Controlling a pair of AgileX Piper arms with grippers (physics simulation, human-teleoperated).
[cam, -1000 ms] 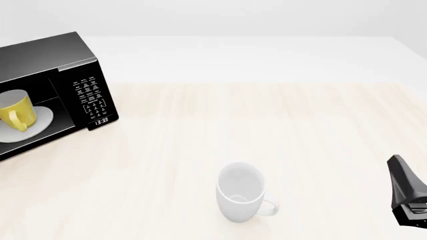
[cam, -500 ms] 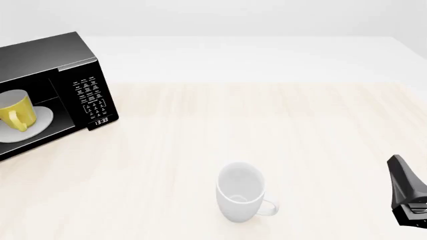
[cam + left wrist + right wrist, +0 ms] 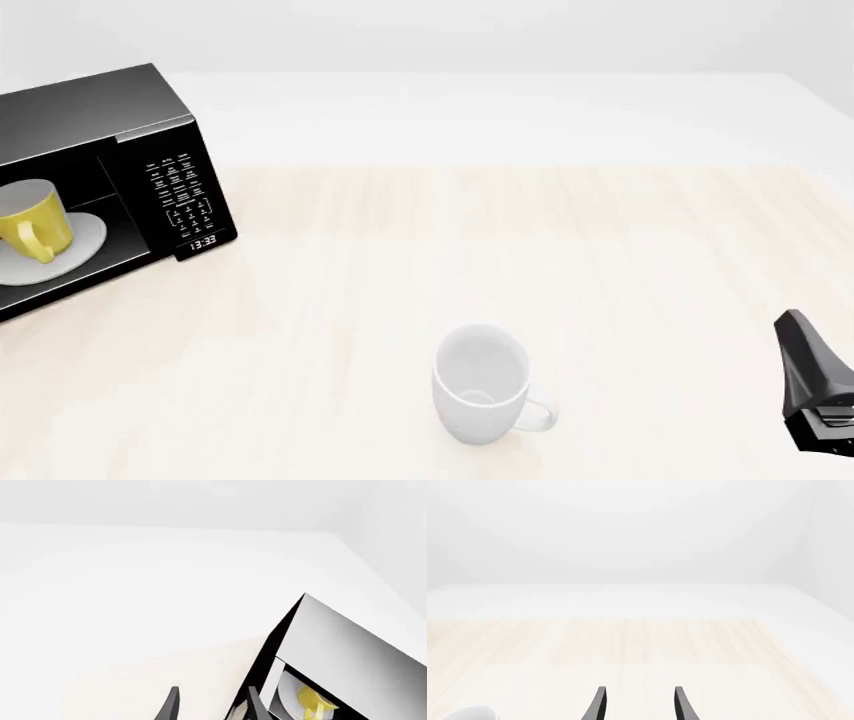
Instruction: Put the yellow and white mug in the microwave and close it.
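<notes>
One job looks left — the mug [image 3: 30, 225] sits upright on the plate [image 3: 83, 238] inside the microwave [image 3: 134, 130], so the stiff, light-swinging door, unseen here, probably wants a flat push near its free edge — both grippers [image 3: 212, 705] [image 3: 639, 704] show fingers apart, empty.

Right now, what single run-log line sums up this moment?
yellow and white mug: inside microwave, on turntable plate | door: not closed | left claw: open, empty | right claw: open, empty | white mug: on table
</notes>
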